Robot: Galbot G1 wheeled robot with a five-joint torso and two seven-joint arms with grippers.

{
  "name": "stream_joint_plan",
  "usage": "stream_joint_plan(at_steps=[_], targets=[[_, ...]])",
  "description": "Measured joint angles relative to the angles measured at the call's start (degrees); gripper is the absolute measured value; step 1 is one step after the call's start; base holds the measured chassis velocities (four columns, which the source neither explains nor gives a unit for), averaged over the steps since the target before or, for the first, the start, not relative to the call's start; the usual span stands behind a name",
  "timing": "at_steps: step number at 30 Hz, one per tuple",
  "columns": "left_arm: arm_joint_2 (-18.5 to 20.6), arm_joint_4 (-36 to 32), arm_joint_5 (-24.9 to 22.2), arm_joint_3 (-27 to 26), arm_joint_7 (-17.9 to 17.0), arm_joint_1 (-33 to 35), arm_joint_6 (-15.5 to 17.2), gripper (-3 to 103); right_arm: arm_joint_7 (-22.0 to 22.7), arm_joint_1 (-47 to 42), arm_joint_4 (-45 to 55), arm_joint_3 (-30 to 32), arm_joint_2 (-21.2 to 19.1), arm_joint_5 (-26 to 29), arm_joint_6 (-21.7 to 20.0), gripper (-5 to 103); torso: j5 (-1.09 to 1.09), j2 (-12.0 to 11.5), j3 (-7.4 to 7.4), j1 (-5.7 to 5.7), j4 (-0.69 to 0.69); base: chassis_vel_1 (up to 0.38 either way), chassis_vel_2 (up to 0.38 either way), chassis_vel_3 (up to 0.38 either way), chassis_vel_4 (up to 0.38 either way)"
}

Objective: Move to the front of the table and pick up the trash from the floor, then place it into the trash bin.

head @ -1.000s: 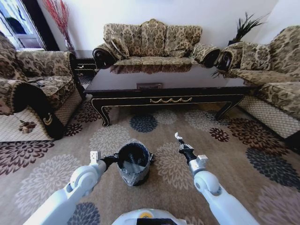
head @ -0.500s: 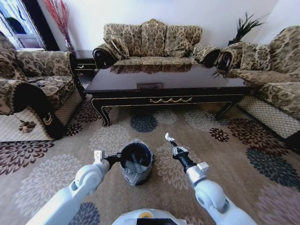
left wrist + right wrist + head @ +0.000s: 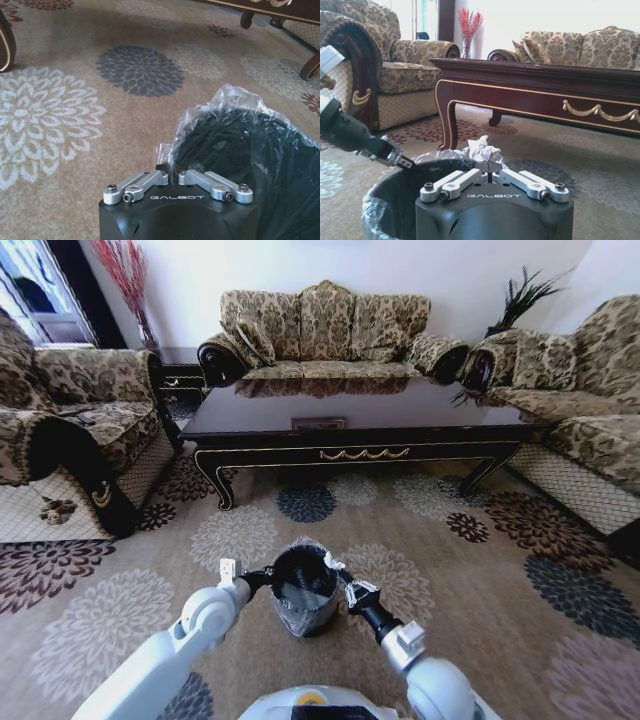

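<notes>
Right wrist view showed you GALBOT lettering under the right gripper (image 3: 490, 169), pinched on crumpled white paper (image 3: 481, 149) just above the trash bin (image 3: 385, 200) rim. Your left gripper (image 3: 167, 169), also marked GALBOT, clamped the bin's liner edge. Open carpet (image 3: 480, 570) lay beyond, before the table (image 3: 360, 425).

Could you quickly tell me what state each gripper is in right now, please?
Left gripper: shut on the bag-lined rim of the small round black trash bin.
Right gripper: shut on crumpled white paper over the bin.
</notes>
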Motion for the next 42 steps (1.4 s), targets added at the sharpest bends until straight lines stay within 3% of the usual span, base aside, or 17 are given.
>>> stream_joint_plan(at_steps=[3,6,9,14,15,19,21,28,37,42], targets=[[0.0,-0.1,0.0,-0.2,0.0,0.3,0.0,3,0.0,-0.1,-0.5,-0.5,0.0,-0.4,0.0,6,-0.01,0.0,0.01,0.00,-0.01,0.000,0.000,0.000,0.000],[0.1,-0.3,0.0,-0.6,0.1,0.7,0.0,3,0.0,-0.3,-0.6,-0.7,0.2,-0.5,-0.1,22,0.00,0.0,0.00,0.00,-0.01,0.000,0.000,0.000,0.000],[0.0,-0.3,0.0,-0.7,0.2,0.8,0.0,3,-0.1,-0.3,-0.8,-0.8,0.5,-0.5,-0.2,28,0.00,0.0,0.00,0.00,-0.01,0.000,0.000,0.000,0.000],[0.1,-0.4,0.1,-0.9,0.2,1.0,0.0,3,-0.1,-0.7,-0.8,-1.0,0.8,-0.4,-0.3,50,-0.01,0.0,0.00,0.00,-0.01,0.000,0.000,0.000,0.000],[0.1,-0.4,0.1,-0.9,0.2,1.0,0.0,3,-0.1,-0.7,-0.8,-1.0,0.8,-0.4,-0.3,50,-0.01,0.0,0.00,0.00,-0.01,0.000,0.000,0.000,0.000],[1.1,-1.6,-0.6,-1.9,0.2,1.0,0.0,3,-0.1,-0.8,-0.6,-0.8,0.9,-0.3,-0.4,71,-0.01,0.0,0.00,0.00,-0.01,0.000,0.000,0.000,0.000],[1.4,-2.1,-0.8,-2.3,0.2,1.1,0.1,3,-0.1,-0.9,-0.4,-0.8,0.9,-0.2,-0.4,71,-0.01,0.0,0.00,0.00,-0.01,0.000,0.000,0.000,0.000],[4.2,-5.3,-2.2,-6.0,0.2,3.0,0.1,3,0.9,-0.7,0.8,1.0,1.8,2.8,-0.6,99,-0.01,0.0,0.00,0.00,-0.01,0.000,0.000,0.000,0.000],[5.4,-3.7,-3.0,-11.5,0.9,4.5,-0.7,3,3.1,1.7,1.3,4.2,2.5,9.7,-1.1,100,-0.02,0.0,0.00,0.00,-0.01,0.000,0.000,0.000,0.000],[6.3,-3.7,-4.6,-14.4,1.0,4.8,-0.8,3,3.6,3.1,-0.7,4.6,3.3,10.7,-1.0,100,0.00,0.0,0.01,0.00,-0.02,0.000,0.000,0.000,0.000]])
